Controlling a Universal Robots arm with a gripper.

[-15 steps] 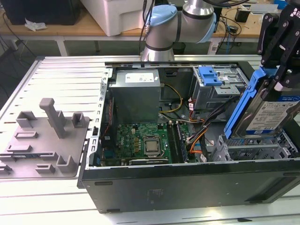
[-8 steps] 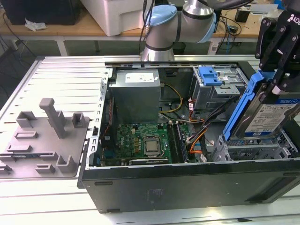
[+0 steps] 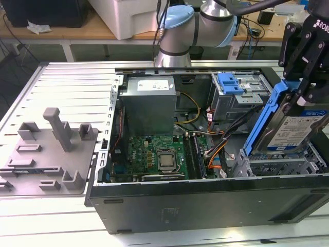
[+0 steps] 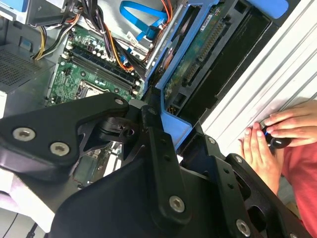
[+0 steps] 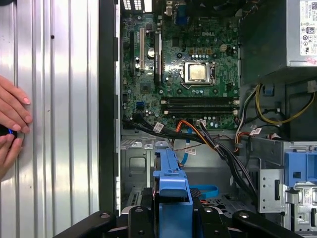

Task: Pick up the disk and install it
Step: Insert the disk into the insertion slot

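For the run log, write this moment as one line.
gripper: shut on disk | disk: tilted, lower end at drive bay | state: not seated flat

Count as it stands:
- 1 computer case (image 3: 205,206), side off, on 1 worktop (image 3: 67,82)
- inside it: 1 motherboard (image 3: 149,154), 1 processor socket (image 3: 166,160), 1 power supply box (image 3: 149,105)
- 2 drive cages along the case edge at the exterior view's right: latched cage (image 3: 231,98) with a blue latch, plain cage (image 3: 280,167)
- 1 disk (image 3: 298,131), clamped in 1 gripper (image 3: 300,87) on 1 robot arm (image 3: 190,25)
- 1 grey fixture plate (image 3: 51,149) at the worktop edge, exterior view's left
- 2 hands (image 5: 11,106) of a person on the worktop beside the case, first wrist view
- cables: bundled, can't count
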